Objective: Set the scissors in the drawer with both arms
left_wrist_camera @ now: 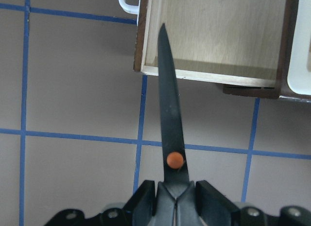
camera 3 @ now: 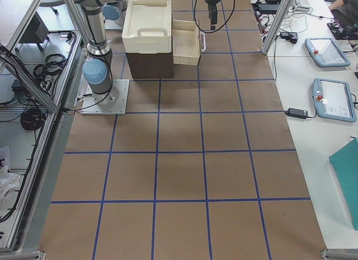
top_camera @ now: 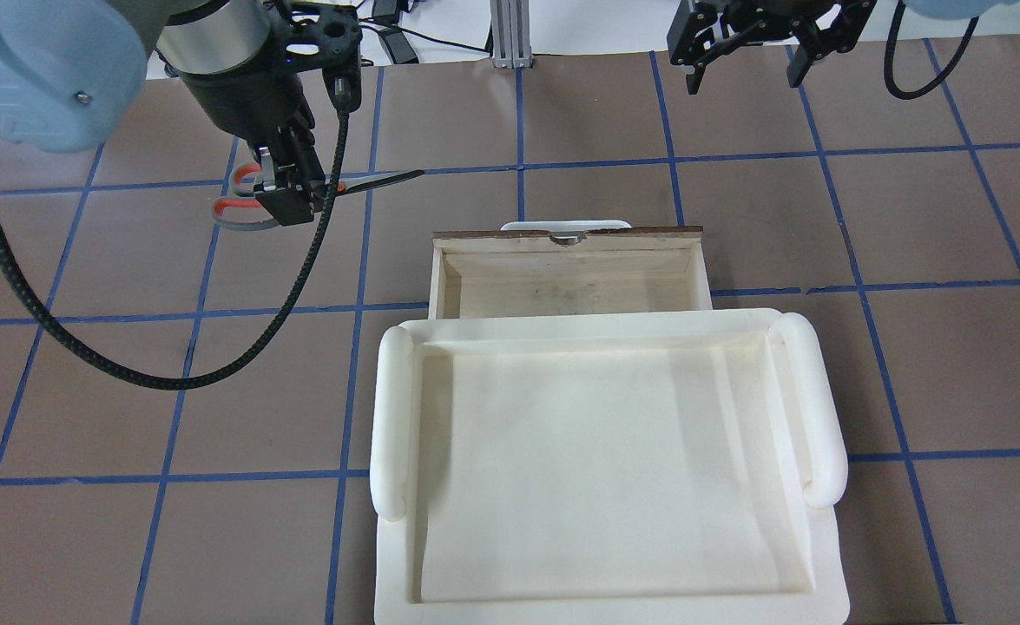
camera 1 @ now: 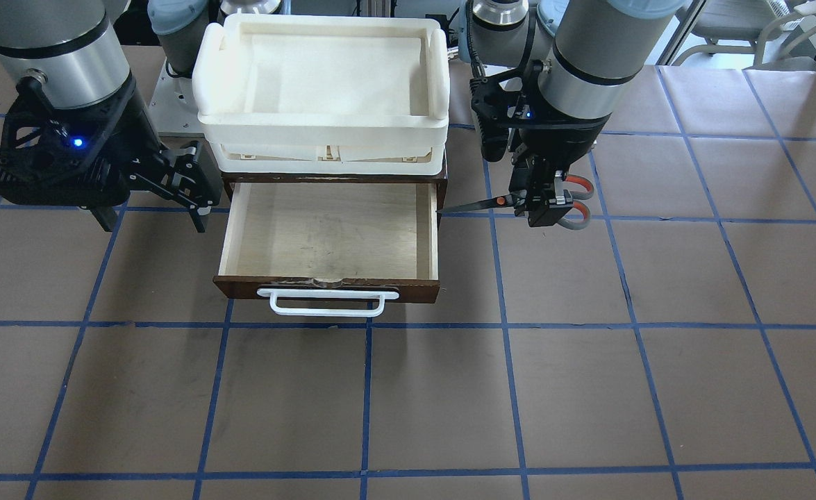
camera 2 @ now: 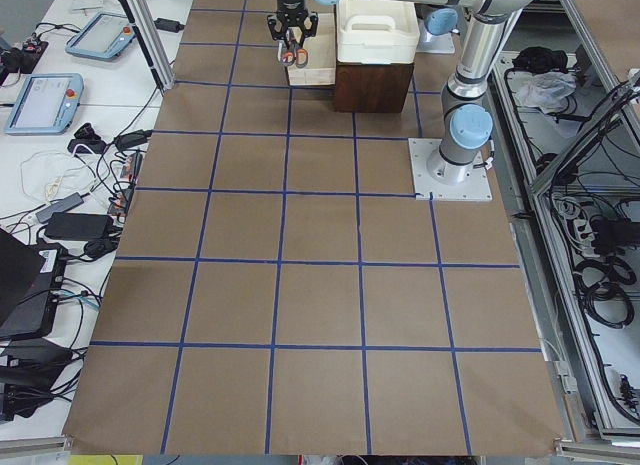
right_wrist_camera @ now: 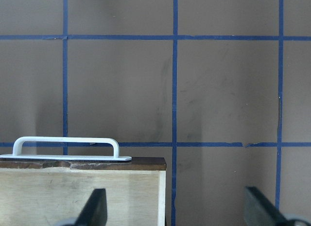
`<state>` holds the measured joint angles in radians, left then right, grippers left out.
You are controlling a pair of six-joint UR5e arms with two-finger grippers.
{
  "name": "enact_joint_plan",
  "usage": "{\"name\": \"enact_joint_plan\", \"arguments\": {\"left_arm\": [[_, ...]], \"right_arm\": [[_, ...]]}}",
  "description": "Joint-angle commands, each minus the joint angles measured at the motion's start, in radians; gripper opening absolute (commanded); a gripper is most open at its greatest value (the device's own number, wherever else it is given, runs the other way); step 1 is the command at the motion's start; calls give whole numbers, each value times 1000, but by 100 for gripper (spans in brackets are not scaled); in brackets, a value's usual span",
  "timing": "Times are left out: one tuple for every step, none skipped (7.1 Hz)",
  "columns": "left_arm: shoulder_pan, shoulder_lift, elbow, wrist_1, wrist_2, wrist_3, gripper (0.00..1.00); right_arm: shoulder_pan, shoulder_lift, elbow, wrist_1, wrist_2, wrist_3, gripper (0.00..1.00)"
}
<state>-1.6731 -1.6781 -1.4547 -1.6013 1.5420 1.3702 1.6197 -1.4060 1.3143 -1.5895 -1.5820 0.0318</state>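
Observation:
My left gripper (camera 1: 543, 207) is shut on the scissors (camera 1: 477, 203) just behind the orange pivot dot and holds them level above the table. The dark blades (top_camera: 379, 180) point at the drawer (top_camera: 566, 239). In the left wrist view the blade tip (left_wrist_camera: 164, 36) lies over the drawer's plywood floor. The grey-and-orange-red handles (camera 1: 580, 201) stick out behind the gripper (top_camera: 288, 195). The drawer (camera 1: 324, 286) is pulled open, and its pale plywood inside holds nothing. My right gripper (camera 1: 196, 184) is open and empty beside the drawer's other side, and also shows in the overhead view (top_camera: 746, 69).
A white foam tray (camera 1: 442, 76) sits on top of the dark brown cabinet above the drawer; it also shows in the overhead view (top_camera: 392, 408). The white bar handle (right_wrist_camera: 65, 141) faces away from the robot. Brown table with blue tape lines lies all around.

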Motion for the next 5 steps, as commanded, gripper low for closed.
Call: {"name": "enact_joint_plan", "arguments": {"left_arm": [[-48, -14, 0, 6, -10, -9, 25], [-103, -28, 0, 10, -10, -26, 25], [-159, -54, 10, 21, -8, -63, 24], [-189, -83, 29, 23, -11, -75, 24], [-212, -110, 37, 26, -17, -92, 23]], "right_arm": [[-1, -30, 13, 34, 16, -3, 100], [-3, -31, 28, 34, 36, -3, 100], [-4, -33, 29, 34, 31, -3, 100], [-4, -33, 29, 34, 42, 0, 100], [-3, -33, 36, 37, 36, -3, 100]]}}
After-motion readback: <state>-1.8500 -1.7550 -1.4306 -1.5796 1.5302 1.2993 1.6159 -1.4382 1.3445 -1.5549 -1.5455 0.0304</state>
